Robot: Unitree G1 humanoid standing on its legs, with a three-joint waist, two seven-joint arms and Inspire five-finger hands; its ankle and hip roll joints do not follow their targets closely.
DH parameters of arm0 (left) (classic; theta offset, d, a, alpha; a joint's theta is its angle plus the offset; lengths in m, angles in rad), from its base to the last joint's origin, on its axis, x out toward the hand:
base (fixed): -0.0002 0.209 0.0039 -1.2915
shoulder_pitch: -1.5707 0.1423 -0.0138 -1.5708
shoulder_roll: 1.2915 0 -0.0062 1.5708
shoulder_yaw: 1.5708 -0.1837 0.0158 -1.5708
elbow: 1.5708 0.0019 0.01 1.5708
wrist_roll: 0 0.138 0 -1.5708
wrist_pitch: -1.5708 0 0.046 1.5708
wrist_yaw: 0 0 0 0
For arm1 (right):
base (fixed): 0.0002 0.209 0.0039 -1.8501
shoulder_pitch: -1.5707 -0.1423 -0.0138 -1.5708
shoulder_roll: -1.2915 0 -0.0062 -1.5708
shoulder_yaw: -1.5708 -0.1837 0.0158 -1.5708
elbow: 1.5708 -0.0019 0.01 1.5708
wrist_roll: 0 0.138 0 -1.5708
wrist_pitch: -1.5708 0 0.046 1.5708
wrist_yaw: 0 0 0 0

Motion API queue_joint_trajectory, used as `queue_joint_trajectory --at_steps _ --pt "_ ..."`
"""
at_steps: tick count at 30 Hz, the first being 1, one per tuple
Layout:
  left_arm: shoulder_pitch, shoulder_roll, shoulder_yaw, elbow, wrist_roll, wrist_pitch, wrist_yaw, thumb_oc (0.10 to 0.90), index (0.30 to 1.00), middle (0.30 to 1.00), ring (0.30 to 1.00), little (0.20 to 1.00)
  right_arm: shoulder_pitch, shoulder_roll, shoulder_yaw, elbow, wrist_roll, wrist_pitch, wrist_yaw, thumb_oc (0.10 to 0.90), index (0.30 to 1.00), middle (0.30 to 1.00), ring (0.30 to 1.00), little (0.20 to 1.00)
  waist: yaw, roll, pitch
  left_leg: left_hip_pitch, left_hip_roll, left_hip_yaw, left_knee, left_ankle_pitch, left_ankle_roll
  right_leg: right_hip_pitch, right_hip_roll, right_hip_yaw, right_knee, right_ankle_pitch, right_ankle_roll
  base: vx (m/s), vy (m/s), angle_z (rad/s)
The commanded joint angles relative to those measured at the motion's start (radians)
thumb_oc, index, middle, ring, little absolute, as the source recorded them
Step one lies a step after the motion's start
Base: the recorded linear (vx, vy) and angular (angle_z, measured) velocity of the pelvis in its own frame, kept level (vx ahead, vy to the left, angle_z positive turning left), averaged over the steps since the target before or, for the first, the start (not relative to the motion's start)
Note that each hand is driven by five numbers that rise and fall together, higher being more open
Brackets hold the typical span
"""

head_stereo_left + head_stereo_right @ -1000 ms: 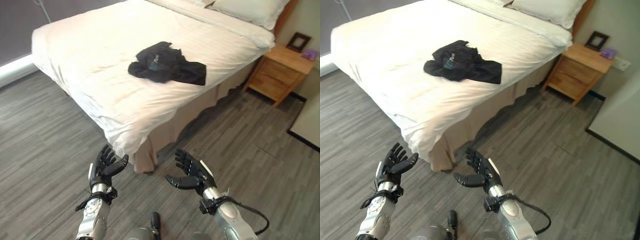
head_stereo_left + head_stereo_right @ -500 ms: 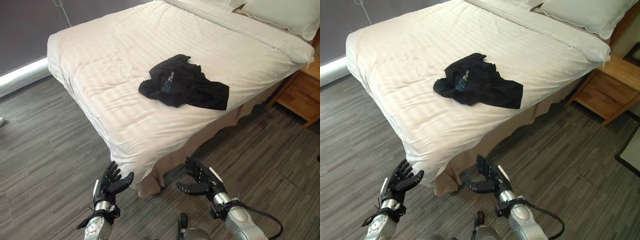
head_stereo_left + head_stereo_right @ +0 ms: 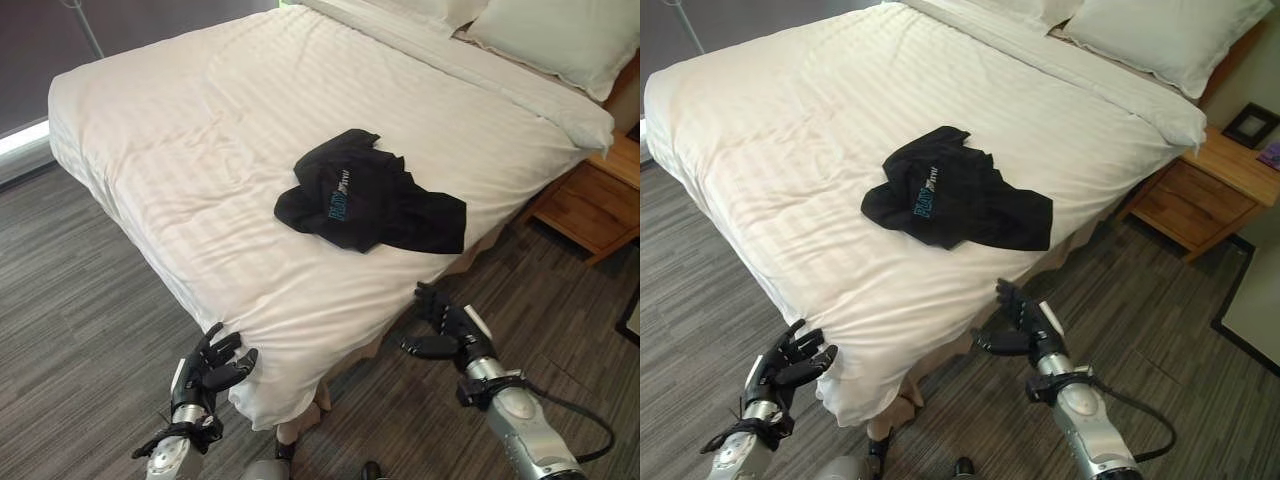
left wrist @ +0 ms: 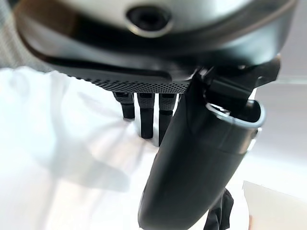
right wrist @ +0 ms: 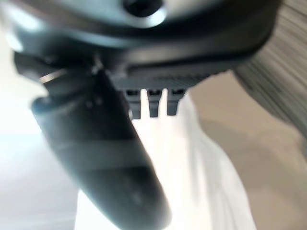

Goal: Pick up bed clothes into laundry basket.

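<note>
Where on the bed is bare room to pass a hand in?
Bare white duvet spreads between the black garment and the near corner by the left hand. The strip between garment and bed edge by the right hand is narrow. Pillows crowd the head.

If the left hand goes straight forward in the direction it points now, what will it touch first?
Most likely the white bed cover. The left hand, open, points at the hanging corner of the bed, and its wrist view shows white cloth just past the fingers. The black garment lies farther up; the exact gap is unclear.
</note>
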Motion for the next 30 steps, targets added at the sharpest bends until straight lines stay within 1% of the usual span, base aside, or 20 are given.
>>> queue_joint_trajectory --at_steps 1,2,3,4,5,7,8,9,11,14,16,17,18,19,22,24,25,26,27,30 --pt "-0.024 0.004 -0.03 -0.151 -0.039 -0.065 -0.073 0.8 0.9 0.9 0.9 0.9 -0.353 -0.137 0.054 0.097 -0.035 -0.105 -0.061 0.8 0.9 0.9 0.9 0.9 0.034 0.004 -0.055 0.013 0.052 -0.018 0.024 -0.067 -0.062 -0.091 0.058 0.016 0.109 -0.048 0.005 -0.02 0.026 -0.14" --pt "-0.024 0.003 -0.03 -0.151 -0.039 -0.065 -0.073 0.8 0.9 0.9 0.9 0.9 -0.355 -0.137 0.055 0.098 -0.035 -0.106 -0.061 0.8 0.9 0.9 0.9 0.9 0.033 0.005 -0.055 0.013 0.053 -0.018 0.024 -0.067 -0.062 -0.091 0.058 0.016 0.109 -0.048 0.005 -0.04 0.019 -0.03" --pt "-0.022 0.016 -0.063 -0.167 -0.066 -0.061 -0.084 0.8 0.9 0.9 0.9 0.9 -0.544 -0.185 0.157 0.22 -0.099 -0.09 -0.083 0.8 0.9 0.9 0.9 0.9 0.062 -0.005 -0.044 -0.006 0.047 -0.024 0.021 -0.059 -0.062 -0.107 0.055 0.012 0.105 -0.039 0.007 -0.07 0.029 0.03" --pt "-0.024 0.018 -0.065 -0.17 -0.074 -0.06 -0.087 0.8 0.9 0.9 0.9 0.9 -0.656 -0.198 0.215 0.3 -0.114 -0.086 -0.096 0.8 0.9 0.9 0.9 0.9 0.065 -0.002 -0.037 -0.018 0.046 -0.027 0.02 -0.056 -0.062 -0.116 0.053 0.011 0.105 -0.036 0.009 -0.1 0.038 -0.02" --pt "-0.027 0.032 -0.077 -0.169 -0.08 -0.06 -0.088 0.8 0.9 0.9 0.9 0.9 -0.754 -0.214 0.262 0.37 -0.147 -0.073 -0.104 0.8 0.9 0.9 0.9 0.9 0.081 -0.007 -0.03 -0.031 0.044 -0.031 0.02 -0.05 -0.063 -0.125 0.053 0.008 0.105 -0.033 0.008 -0.09 0.026 -0.06" --pt "-0.045 0.046 -0.087 -0.16 -0.081 -0.061 -0.081 0.8 0.9 0.9 0.9 0.9 -0.933 -0.207 0.355 0.513 -0.212 -0.06 -0.142 0.8 0.9 0.9 0.9 0.9 0.099 -0.006 -0.015 -0.062 0.039 -0.041 0.02 -0.04 -0.064 -0.147 0.052 0.002 0.106 -0.027 0.008 -0.08 0.014 0.08" --pt "-0.055 0.043 -0.089 -0.157 -0.083 -0.063 -0.08 0.8 0.9 0.9 0.9 0.9 -0.985 -0.185 0.382 0.573 -0.222 -0.061 -0.152 0.8 0.9 0.9 0.9 0.9 0.103 -0.002 -0.011 -0.073 0.037 -0.048 0.019 -0.038 -0.065 -0.156 0.051 -0.001 0.106 -0.025 0.009 -0.05 -0.002 0.31" --pt "-0.071 0.053 -0.101 -0.156 -0.081 -0.064 -0.074 0.8 0.9 0.9 0.9 0.9 -1.085 -0.151 0.435 0.687 -0.269 -0.047 -0.167 0.8 0.9 0.9 0.9 0.9 0.123 -0.002 -0.004 -0.09 0.033 -0.06 0.018 -0.032 -0.066 -0.165 0.05 -0.012 0.103 -0.021 0.01 -0.03 -0.005 0.22" --pt "-0.078 0.052 -0.104 -0.153 -0.078 -0.064 -0.072 0.8 0.9 0.9 0.9 0.9 -1.126 -0.131 0.467 0.748 -0.297 -0.043 -0.164 0.8 0.9 0.9 0.9 0.9 0.128 0.0 -0.001 -0.096 0.03 -0.065 0.018 -0.03 -0.066 -0.167 0.049 -0.016 0.101 -0.019 0.011 0.01 -0.002 0.19" --pt "-0.095 0.063 -0.119 -0.153 -0.074 -0.06 -0.078 0.8 0.9 0.9 0.9 0.9 -1.223 -0.087 0.525 0.888 -0.357 -0.029 -0.163 0.8 0.9 0.9 0.9 0.9 0.159 0.005 0.003 -0.117 0.019 -0.084 0.019 -0.024 -0.067 -0.169 0.045 -0.037 0.093 -0.018 0.013 0.02 -0.021 0.2" --pt "-0.11 0.068 -0.129 -0.154 -0.069 -0.062 -0.08 0.8 0.9 0.9 0.9 0.9 -1.258 -0.085 0.541 0.956 -0.386 -0.023 -0.161 0.8 0.9 0.9 0.9 0.9 0.175 0.015 0.005 -0.131 0.011 -0.096 0.018 -0.019 -0.069 -0.17 0.042 -0.052 0.088 -0.019 0.014 0.03 -0.014 0.25" --pt "-0.117 0.076 -0.135 -0.164 -0.066 -0.063 -0.083 0.8 0.9 0.9 0.9 0.9 -1.281 -0.095 0.567 0.989 -0.422 -0.017 -0.157 0.8 0.9 0.9 0.9 0.9 0.19 0.021 0.008 -0.141 0.007 -0.105 0.018 -0.015 -0.071 -0.172 0.039 -0.063 0.086 -0.02 0.016 0.03 -0.02 0.32" --pt "-0.123 0.079 -0.142 -0.173 -0.065 -0.064 -0.087 0.8 0.9 0.9 0.9 0.9 -1.321 -0.134 0.583 1.036 -0.45 -0.009 -0.164 0.8 0.9 0.9 0.9 0.9 0.205 0.035 0.01 -0.159 0.0 -0.123 0.016 -0.008 -0.076 -0.177 0.031 -0.084 0.083 -0.023 0.018 0.02 -0.017 0.31" --pt "-0.124 0.078 -0.142 -0.173 -0.065 -0.064 -0.087 0.8 0.9 0.9 0.9 0.9 -1.324 -0.135 0.585 1.037 -0.45 -0.009 -0.163 0.8 0.9 0.9 0.9 0.9 0.204 0.036 0.01 -0.16 0.0 -0.124 0.016 -0.007 -0.076 -0.178 0.031 -0.085 0.084 -0.023 0.018 0.02 -0.01 0.28" --pt "-0.123 0.089 -0.154 -0.196 -0.063 -0.061 -0.095 0.8 0.9 0.9 0.9 0.9 -1.386 -0.207 0.62 1.071 -0.497 0.004 -0.181 0.8 0.9 0.9 0.9 0.9 0.232 0.061 0.016 -0.188 -0.013 -0.139 0.013 0.003 -0.082 -0.19 0.02 -0.111 0.079 -0.022 0.021 0.0 -0.015 0.39" --pt "-0.11 0.093 -0.157 -0.202 -0.067 -0.061 -0.098 0.8 0.9 0.9 0.9 0.9 -1.442 -0.259 0.644 1.063 -0.5 0.012 -0.195 0.8 0.9 0.9 0.9 0.9 0.256 0.079 0.021 -0.216 -0.019 -0.148 0.01 0.011 -0.084 -0.209 0.012 -0.115 0.075 -0.021 0.023 0.01 -0.015 0.18" --pt "-0.111 0.092 -0.158 -0.202 -0.067 -0.061 -0.097 0.8 0.9 0.9 0.9 0.9 -1.444 -0.259 0.646 1.063 -0.499 0.012 -0.194 0.8 0.9 0.9 0.9 0.9 0.256 0.08 0.02 -0.217 -0.019 -0.148 0.01 0.011 -0.084 -0.211 0.012 -0.114 0.075 -0.021 0.023 0.03 -0.031 0.13" --pt "-0.104 0.087 -0.165 -0.204 -0.073 -0.058 -0.098 0.8 0.9 0.9 0.9 0.9 -1.46 -0.28 0.648 1.059 -0.479 0.018 -0.2 0.8 0.9 0.9 0.9 0.9 0.269 0.09 0.026 -0.231 -0.021 -0.153 0.009 0.016 -0.085 -0.218 0.011 -0.118 0.073 -0.022 0.022 0.0 0.0 0.0" --pt "-0.105 0.086 -0.166 -0.204 -0.073 -0.058 -0.097 0.8 0.9 0.9 0.9 0.9 -1.461 -0.281 0.649 1.058 -0.479 0.018 -0.2 0.8 0.9 0.9 0.9 0.9 0.269 0.09 0.025 -0.233 -0.021 -0.154 0.009 0.016 -0.085 -0.219 0.011 -0.118 0.073 -0.022 0.022 0.01 -0.04 0.01" --pt "-0.117 0.082 -0.178 -0.206 -0.075 -0.058 -0.092 0.8 0.9 0.9 0.9 0.9 -1.448 -0.291 0.623 1.049 -0.437 0.021 -0.208 0.8 0.9 0.9 0.9 0.9 0.279 0.109 0.042 -0.256 -0.022 -0.162 0.009 0.025 -0.087 -0.241 0.01 -0.121 0.083 -0.032 0.019 -0.01 -0.024 0.01"
